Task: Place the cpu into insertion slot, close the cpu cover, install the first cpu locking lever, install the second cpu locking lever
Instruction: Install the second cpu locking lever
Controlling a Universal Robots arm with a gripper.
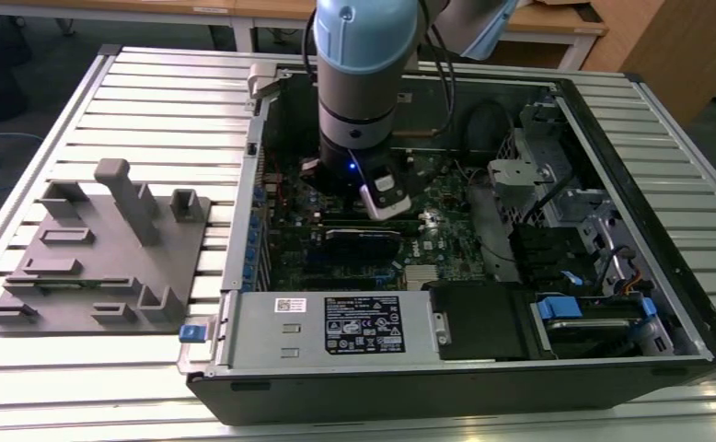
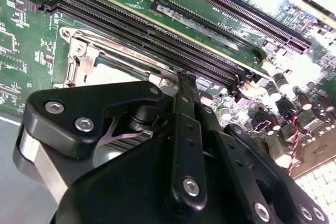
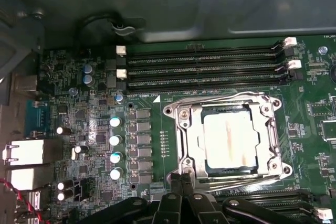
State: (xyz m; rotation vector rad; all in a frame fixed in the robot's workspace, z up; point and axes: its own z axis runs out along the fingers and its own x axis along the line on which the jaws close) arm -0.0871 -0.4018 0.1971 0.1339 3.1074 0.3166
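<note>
One cpu (image 3: 231,142) seated, one gripper (image 3: 181,179) seemingly touching cover

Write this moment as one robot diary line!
chip: in socket | cover: down over it | gripper: at socket's edge

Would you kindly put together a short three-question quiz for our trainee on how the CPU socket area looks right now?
1. True or false: the cpu sits in the insertion slot.
2. In the first wrist view, the cpu cover is: A) standing upright, B) lowered around the cpu, C) removed.
3. Which edge of the socket is the gripper nearest?

Key: 1 true. 2 B. 3 The lower edge in the first wrist view, by a corner.
</note>
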